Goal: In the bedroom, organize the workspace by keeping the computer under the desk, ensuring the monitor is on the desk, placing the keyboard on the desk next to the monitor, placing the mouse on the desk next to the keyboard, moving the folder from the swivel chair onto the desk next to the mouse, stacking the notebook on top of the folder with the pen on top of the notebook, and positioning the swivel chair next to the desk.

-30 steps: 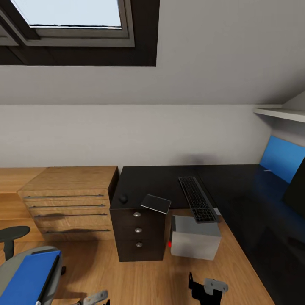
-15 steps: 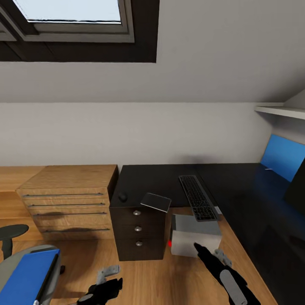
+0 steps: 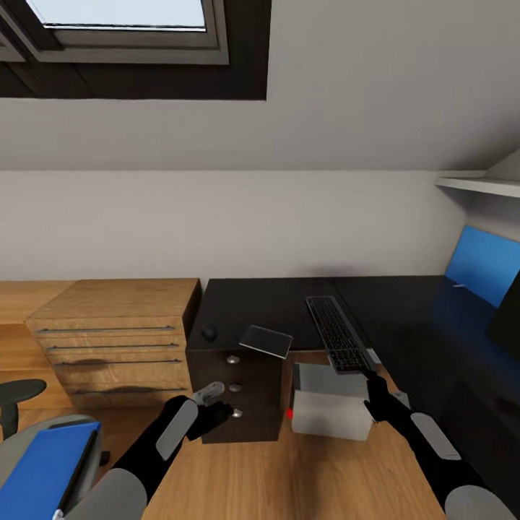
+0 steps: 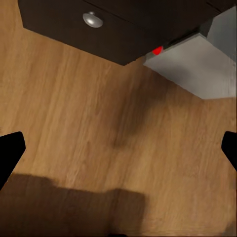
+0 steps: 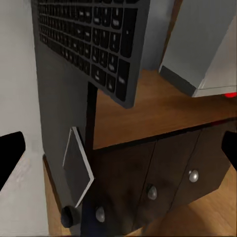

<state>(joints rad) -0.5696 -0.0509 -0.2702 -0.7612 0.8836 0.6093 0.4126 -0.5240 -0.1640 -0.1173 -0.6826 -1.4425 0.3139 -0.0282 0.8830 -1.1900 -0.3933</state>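
I see a glossy black desk beside a matt oak-grain cabinet and smooth plank floor. The drawer knobs look like shiny metal, and the computer like plain matt grey plastic.

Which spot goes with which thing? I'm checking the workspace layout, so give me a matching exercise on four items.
Things:
1. keyboard
2. mouse
3. folder
4. computer

Places:
A. on the swivel chair seat
B. on the floor under the desk, beside the drawer unit
C. on the desk above the drawer unit, near the notebook
D. on the desk with one end overhanging the edge above the computer

Pairs: 1-D, 2-C, 3-A, 4-B
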